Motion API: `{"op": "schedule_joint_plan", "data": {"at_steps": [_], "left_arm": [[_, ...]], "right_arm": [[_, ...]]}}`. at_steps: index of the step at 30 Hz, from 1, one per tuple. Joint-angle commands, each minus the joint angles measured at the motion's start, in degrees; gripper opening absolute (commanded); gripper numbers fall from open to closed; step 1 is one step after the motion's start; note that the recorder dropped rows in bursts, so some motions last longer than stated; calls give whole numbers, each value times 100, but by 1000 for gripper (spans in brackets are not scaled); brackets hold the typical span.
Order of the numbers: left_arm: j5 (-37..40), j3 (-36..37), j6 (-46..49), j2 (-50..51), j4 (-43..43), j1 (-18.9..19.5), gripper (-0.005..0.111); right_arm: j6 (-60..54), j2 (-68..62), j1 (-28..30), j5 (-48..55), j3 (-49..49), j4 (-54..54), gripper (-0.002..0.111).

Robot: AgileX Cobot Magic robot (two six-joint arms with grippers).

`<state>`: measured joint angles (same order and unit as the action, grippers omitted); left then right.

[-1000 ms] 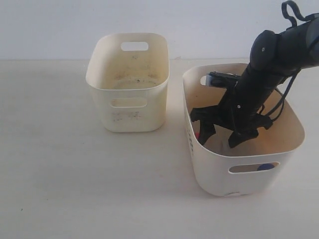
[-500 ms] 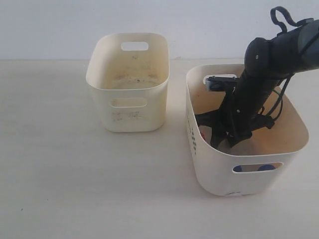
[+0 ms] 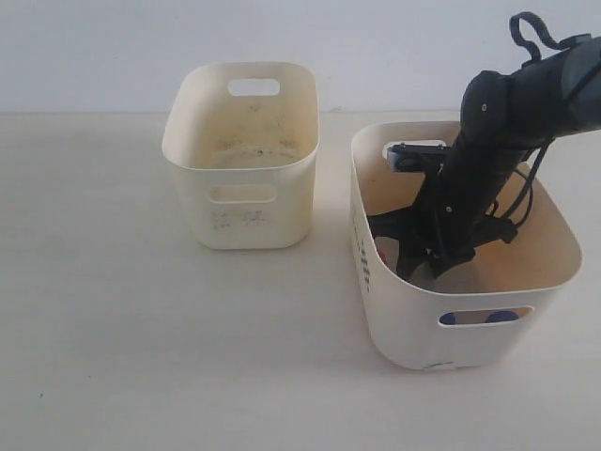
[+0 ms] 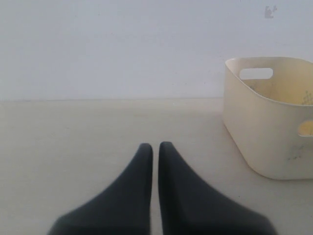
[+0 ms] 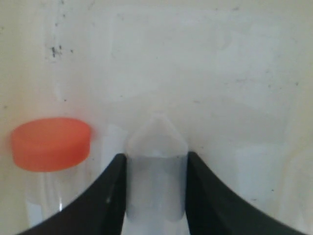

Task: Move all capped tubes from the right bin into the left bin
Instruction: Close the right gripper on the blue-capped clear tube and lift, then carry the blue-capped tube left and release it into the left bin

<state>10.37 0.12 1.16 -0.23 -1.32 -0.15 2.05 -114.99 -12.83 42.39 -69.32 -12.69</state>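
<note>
Down inside the right bin [image 3: 413,329] my right gripper [image 3: 424,268] reaches to the floor. In the right wrist view this gripper [image 5: 156,156] is shut on a pale capped tube [image 5: 156,183]; the tube's conical tip sticks out past the fingertips and its cap is hidden. Beside it lies another tube with an orange-red cap [image 5: 51,143]. Blue caps [image 3: 502,317] show through the bin's front handle slot. The left bin [image 3: 244,202] stands apart, further left. My left gripper [image 4: 155,145] is shut on nothing, high over the table, with the left bin [image 4: 264,132] off to one side.
Both bins stand on a pale tabletop [image 3: 141,329] in front of a white wall. The right arm [image 3: 507,122] with its cables leans over the right bin's back rim. The left arm does not show in the exterior view.
A second ago my right gripper was open low in the right bin; it has shut on the tube, and the bin has shifted slightly right.
</note>
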Motion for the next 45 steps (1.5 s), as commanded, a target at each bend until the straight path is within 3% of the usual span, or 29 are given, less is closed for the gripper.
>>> {"op": "schedule_joint_plan", "data": {"at_steps": [1, 12, 17, 23, 28, 33, 38, 41, 45], "left_arm": [[-37, -12, -24, 23, -19, -41, 4], [-37, -12, -24, 23, -19, -41, 4], [-37, -12, -24, 23, -19, -41, 4], [-37, -12, -24, 23, -19, -41, 4], [-37, -12, -24, 23, -19, -41, 4], [-37, -12, -24, 23, -19, -41, 4], [-37, -12, -24, 23, -19, -41, 4], [-37, -12, -24, 23, -19, -41, 4], [-37, -12, -24, 23, -19, -41, 4]], "right_arm": [[145, 285, 30, 87, 62, 284, 0], [237, 1753, 30, 513, 62, 489, 0], [266, 2488, 30, 171, 62, 389, 0], [-364, 3083, 1, -1038, 62, -1188, 0], [-1543, 2963, -552, -2234, -71, -2690, 0], [-1678, 2323, -1208, -3189, -621, -2747, 0], [-1678, 1415, -1503, -3463, -1192, -2747, 0], [-1678, 997, -1574, -3402, -1506, -2747, 16], [-1568, 674, -1574, -3271, -1729, -2747, 73]]}}
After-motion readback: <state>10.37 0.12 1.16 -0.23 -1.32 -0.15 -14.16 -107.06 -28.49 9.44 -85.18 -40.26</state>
